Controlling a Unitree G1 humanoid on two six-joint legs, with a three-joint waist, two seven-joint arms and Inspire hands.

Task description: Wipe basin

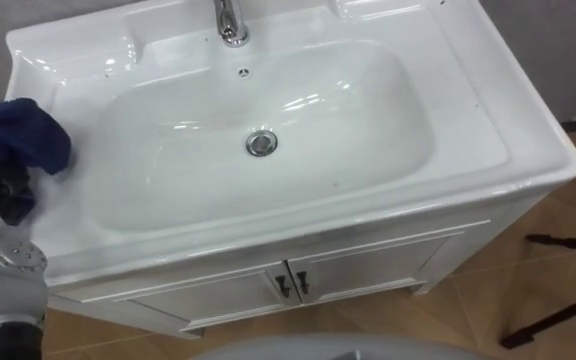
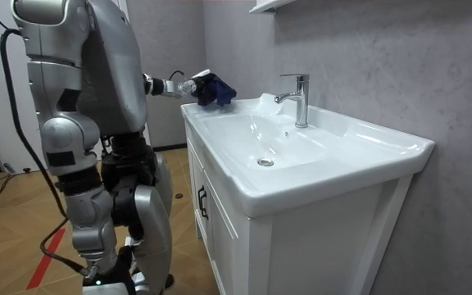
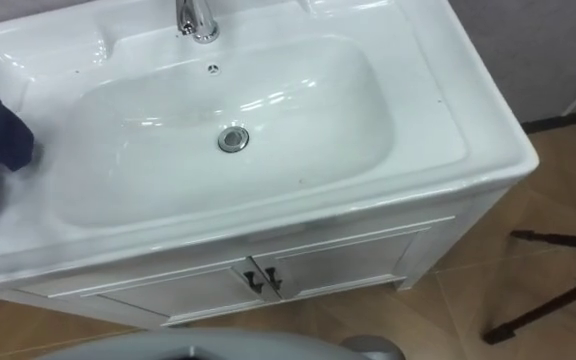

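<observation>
The left robot hand point(image 1: 6, 190) is closed around a bunched dark blue cloth point(image 1: 18, 135), which it holds at the left rim of the white basin point(image 1: 528, 140), beside the bowl rather than in it. The fingers are mostly buried in the folds, and whether the cloth presses on the rim or sits just above it cannot be told. The bowl lies bare around its metal drain point(image 1: 261, 142), and the tap point(image 1: 230, 22) is cut off at the top edge. The robot stands close before the white cabinet point(image 1: 368, 275). In the room view the right robot hand point(image 2: 95, 242) hangs low by the leg, too hard to make out
</observation>
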